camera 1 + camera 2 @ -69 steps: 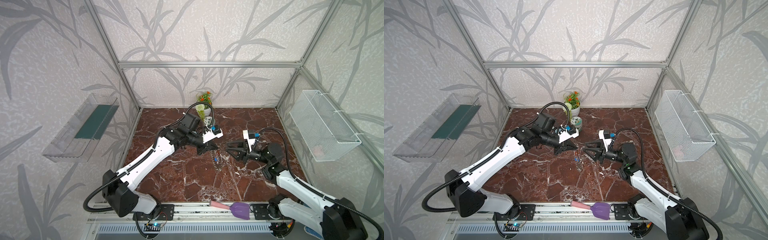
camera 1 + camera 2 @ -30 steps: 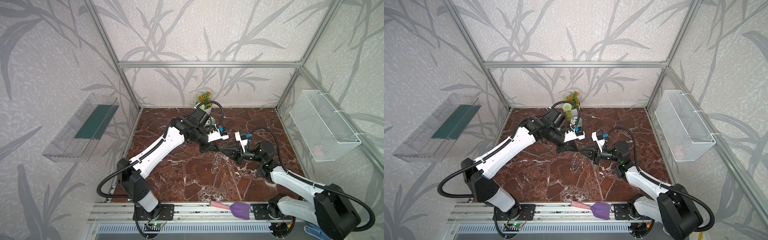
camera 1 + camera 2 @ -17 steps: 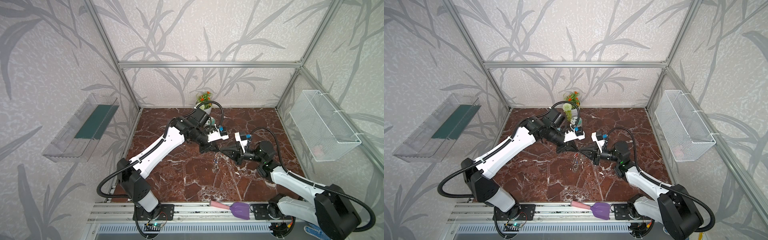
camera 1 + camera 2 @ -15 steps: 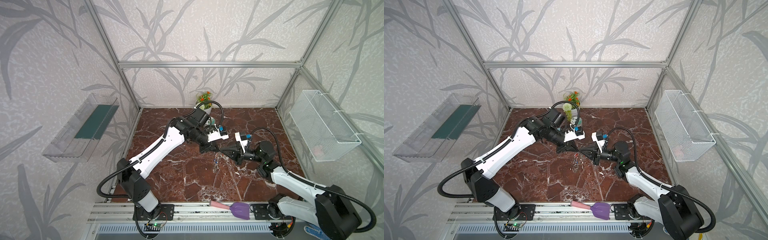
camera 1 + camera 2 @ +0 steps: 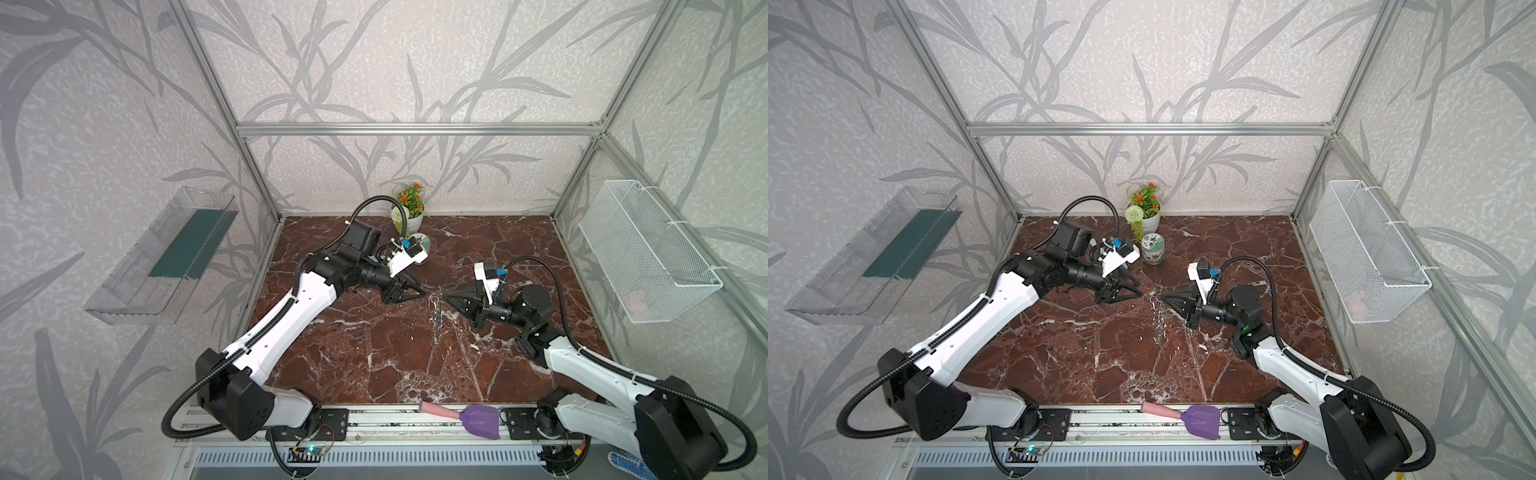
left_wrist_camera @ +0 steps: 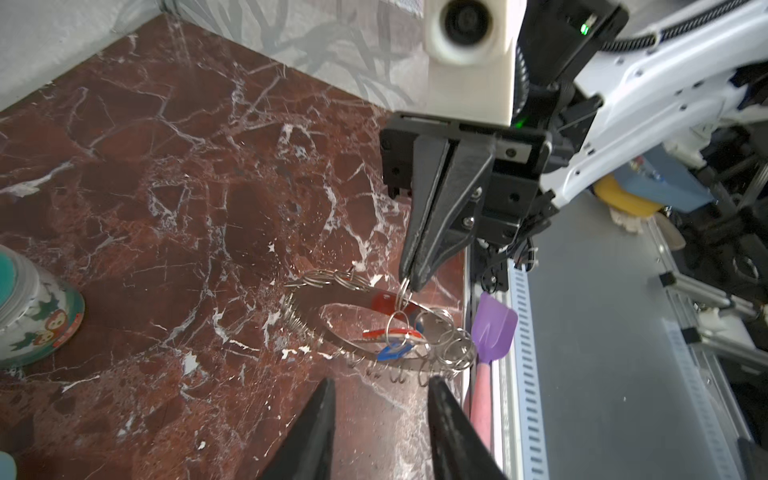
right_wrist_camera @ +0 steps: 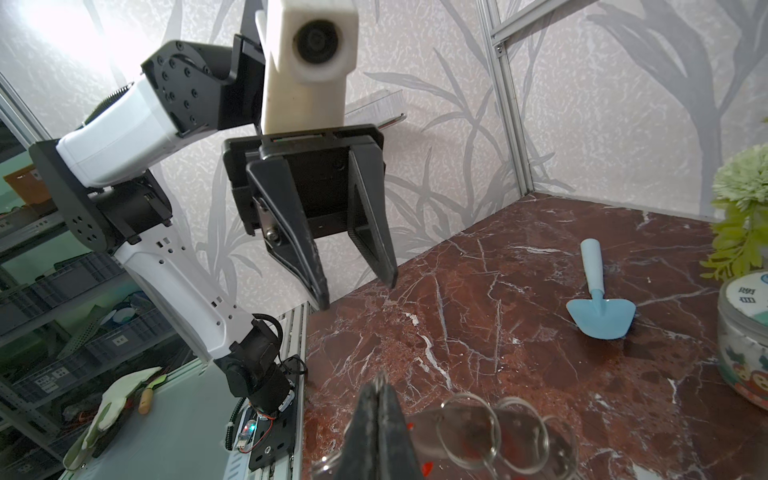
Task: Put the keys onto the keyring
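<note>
**Left wrist view: left gripper lets go, keyring stays with the right gripper**

- Change: a second ago the two grippers' tips met over the middle of the table. Now the left gripper has drawn back, its jaws parted and empty; the right wrist view shows the same gap between its fingers.
- Holder: the right gripper is pinched closed on one small split ring at the keyring's edge.
- Item: keyring, a flat grey metal annulus fringed with wire rings. It dangles from that pinch between the two grippers, above the marble table; in a top view it is a thin glinting strand.
- Attached: blue key and red-orange key hang among the rings.
- Reading: the release suggests threading is finished or nearly so; whether each key is fully on cannot be told.
</note>
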Available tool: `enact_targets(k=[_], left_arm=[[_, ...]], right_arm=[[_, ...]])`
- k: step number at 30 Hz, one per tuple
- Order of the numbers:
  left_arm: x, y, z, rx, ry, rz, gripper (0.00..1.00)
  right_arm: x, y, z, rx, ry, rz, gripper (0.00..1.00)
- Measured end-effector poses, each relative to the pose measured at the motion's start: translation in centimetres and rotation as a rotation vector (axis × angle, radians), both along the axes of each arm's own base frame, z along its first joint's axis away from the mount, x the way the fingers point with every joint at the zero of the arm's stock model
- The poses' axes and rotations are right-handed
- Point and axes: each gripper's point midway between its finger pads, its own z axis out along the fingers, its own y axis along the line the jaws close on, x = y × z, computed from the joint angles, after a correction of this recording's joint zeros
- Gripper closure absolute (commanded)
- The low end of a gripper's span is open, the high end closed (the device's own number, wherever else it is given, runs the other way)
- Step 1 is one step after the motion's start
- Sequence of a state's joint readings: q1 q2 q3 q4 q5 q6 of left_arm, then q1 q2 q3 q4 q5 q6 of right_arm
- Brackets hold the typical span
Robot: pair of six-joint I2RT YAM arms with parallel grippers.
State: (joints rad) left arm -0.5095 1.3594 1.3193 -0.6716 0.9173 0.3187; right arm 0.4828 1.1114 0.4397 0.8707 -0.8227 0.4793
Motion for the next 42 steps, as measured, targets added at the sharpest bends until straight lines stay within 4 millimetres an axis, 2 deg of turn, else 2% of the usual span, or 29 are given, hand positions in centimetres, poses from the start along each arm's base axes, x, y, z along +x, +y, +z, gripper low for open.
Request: enact_targets(k=[3,6,9,13,19,30,38,42], left_arm=[[-0.2,0.0,0.4,-0.046,0.0,0.012,0.46],[-0.1,-0.3,-0.2,-0.078,0.025,0.019,0.38],[0.1,-0.6,-1.1,-0.098,0.066,0.03,0.37],[0.5,-1.2,-1.2,-0.124,0.101,0.031,0.37],[0.6,-1.7,-1.0,-0.158,0.137,0.017,0.48],[0.0,-2.5,-1.9,-0.163,0.201,-0.025,0.67],[-0.4,-2.5,-2.5,-0.155,0.227,-0.031,0.68],[-0.7,-2.6,-2.5,-0.152,0.233,-0.039,0.72]], right_arm=[[0.0,0.0,0.2,0.008,-0.001,0.0,1.0],[-0.1,0.0,0.4,0.015,-0.001,0.005,1.0],[-0.1,0.1,0.5,0.02,0.001,0.011,1.0],[-0.2,0.1,0.4,0.022,0.006,0.019,1.0],[-0.3,0.1,0.4,0.021,0.006,0.027,1.0],[-0.2,0.2,0.4,0.025,0.008,0.028,1.0],[-0.2,0.2,0.5,0.028,0.004,0.028,1.0],[-0.1,0.2,0.3,0.027,0.01,0.028,1.0]])
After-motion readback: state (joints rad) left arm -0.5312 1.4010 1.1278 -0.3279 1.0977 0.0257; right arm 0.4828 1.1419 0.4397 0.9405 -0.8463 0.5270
